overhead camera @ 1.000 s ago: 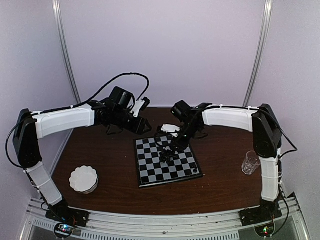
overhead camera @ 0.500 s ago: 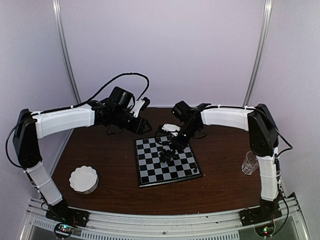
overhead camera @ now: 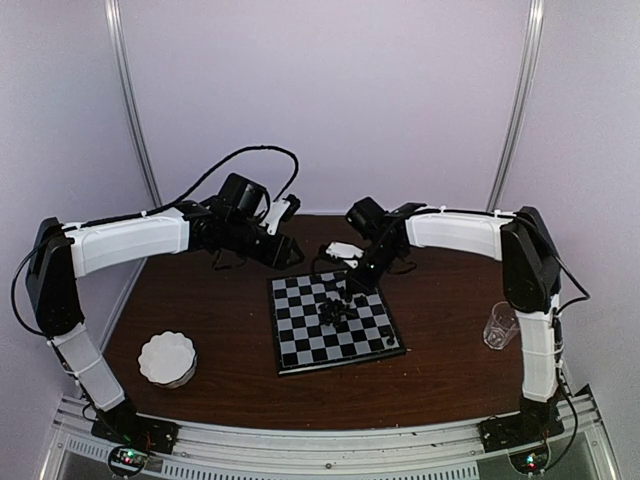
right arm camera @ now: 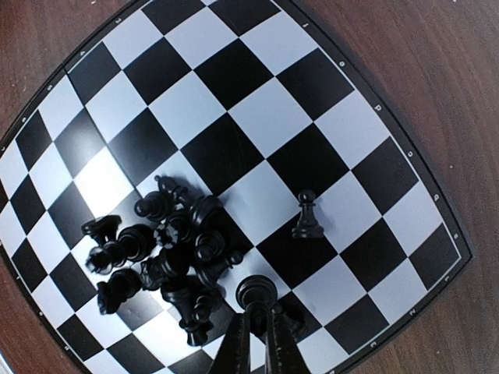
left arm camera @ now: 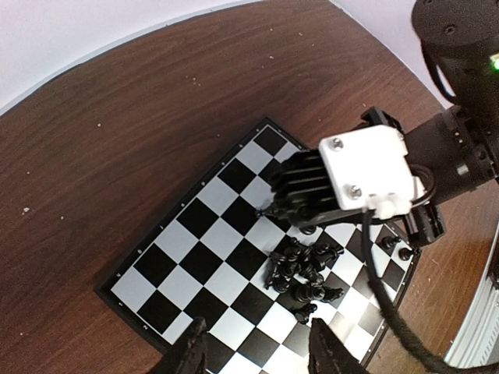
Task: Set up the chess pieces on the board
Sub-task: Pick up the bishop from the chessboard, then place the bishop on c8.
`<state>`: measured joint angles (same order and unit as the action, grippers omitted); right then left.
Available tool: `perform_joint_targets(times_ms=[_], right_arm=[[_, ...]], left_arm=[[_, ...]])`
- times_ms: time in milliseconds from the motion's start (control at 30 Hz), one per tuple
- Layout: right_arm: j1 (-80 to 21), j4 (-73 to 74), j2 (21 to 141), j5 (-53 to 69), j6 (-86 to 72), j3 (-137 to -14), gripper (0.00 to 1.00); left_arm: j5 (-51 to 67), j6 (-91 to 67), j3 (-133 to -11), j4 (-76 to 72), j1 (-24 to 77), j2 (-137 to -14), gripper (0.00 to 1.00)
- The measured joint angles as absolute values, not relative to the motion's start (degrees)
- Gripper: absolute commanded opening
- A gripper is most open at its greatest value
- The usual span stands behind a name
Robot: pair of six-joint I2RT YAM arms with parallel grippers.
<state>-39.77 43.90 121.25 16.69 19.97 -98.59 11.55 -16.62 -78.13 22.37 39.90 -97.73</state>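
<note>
Black chess pieces (right arm camera: 164, 257) lie heaped mid-board (right arm camera: 234, 93); sorting is barely begun. Right gripper (right arm camera: 253, 327) fingers are slightly apart, seemingly pinching a pawn (right arm camera: 256, 292) off the heap's far-right edge. Left gripper (left arm camera: 253, 354) hovers far-left, fingers apart, giving room.

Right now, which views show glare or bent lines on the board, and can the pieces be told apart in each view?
Right wrist view: the board edges bow outward, and a bright glare patch sits on one pale square beside the chess pieces. Left wrist view: lines nearly straight, no strong glare, pieces distinct. Top view: the pieces merge into one small dark blur.
</note>
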Motion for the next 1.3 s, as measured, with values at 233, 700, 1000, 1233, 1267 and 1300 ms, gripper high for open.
perform_joint_targets(times_ms=[233, 700, 1000, 1233, 1267, 1300], right_arm=[[-39.8, 43.8, 111.6, 16.3, 21.0, -92.9, 0.02], [-40.2, 45.5, 98.6, 19.7, 25.7, -77.7, 0.03], [-43.8, 45.4, 96.9, 20.2, 27.3, -73.1, 0.03], [-48.9, 45.1, 98.7, 19.4, 28.6, -73.1, 0.04], [-49.3, 45.1, 99.2, 19.2, 28.8, -73.2, 0.04], [-49.8, 45.1, 99.9, 19.0, 28.8, -73.3, 0.04]], left_arm=[[11.6, -16.6, -78.1, 22.4, 39.9, -97.7, 0.45], [11.5, -16.6, -78.1, 22.4, 39.9, -97.7, 0.45], [11.4, -16.6, -78.1, 22.4, 39.9, -97.7, 0.45], [11.4, -16.5, -78.1, 22.4, 39.9, -97.7, 0.45], [11.4, -16.5, -78.1, 22.4, 39.9, -97.7, 0.45], [11.4, -16.5, -78.1, 22.4, 39.9, -97.7, 0.45]])
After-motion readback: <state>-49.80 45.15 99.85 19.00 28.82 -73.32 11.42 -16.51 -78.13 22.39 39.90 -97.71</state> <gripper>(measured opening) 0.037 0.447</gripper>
